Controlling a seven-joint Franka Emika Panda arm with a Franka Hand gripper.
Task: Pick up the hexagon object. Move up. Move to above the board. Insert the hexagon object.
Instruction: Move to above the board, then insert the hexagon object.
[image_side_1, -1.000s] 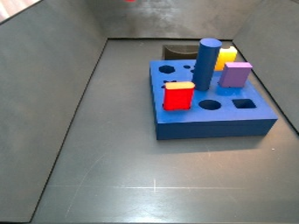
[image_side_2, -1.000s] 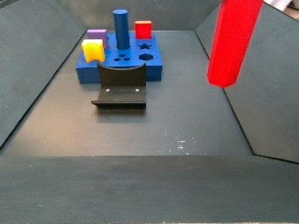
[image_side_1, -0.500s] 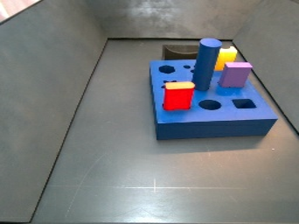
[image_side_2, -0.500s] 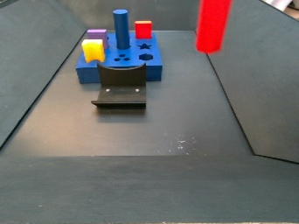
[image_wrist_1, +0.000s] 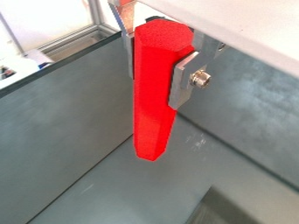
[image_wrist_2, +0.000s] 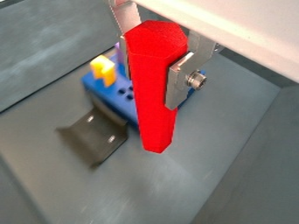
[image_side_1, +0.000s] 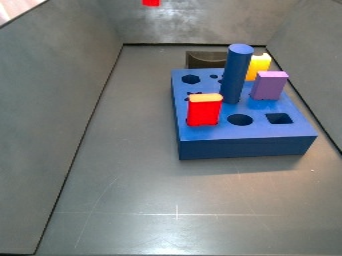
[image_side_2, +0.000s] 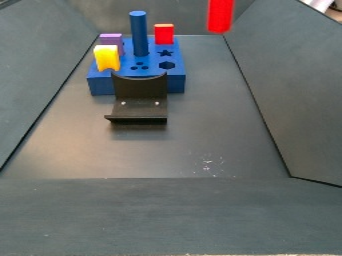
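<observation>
The tool (image_wrist_2: 158, 74) is clamped on the hexagon object (image_wrist_2: 156, 87), high above the surface (image_side_2: 174, 150); in the side views only the bar's lower end shows. The board (image_side_2: 140, 70) seems to lie below and off to one side.

No text, label, brand, number or sign could be read in any view. The long bright red hexagon bar (image_wrist_1: 155, 87), clamped in the gripper (image_wrist_1: 158, 66) high above the floor, was plain, and so were the silver finger plates (image_wrist_2: 179, 81), the thick blue holed board (image_side_1: 241, 120) and the dark L-shaped fixture (image_side_2: 138, 104).
</observation>
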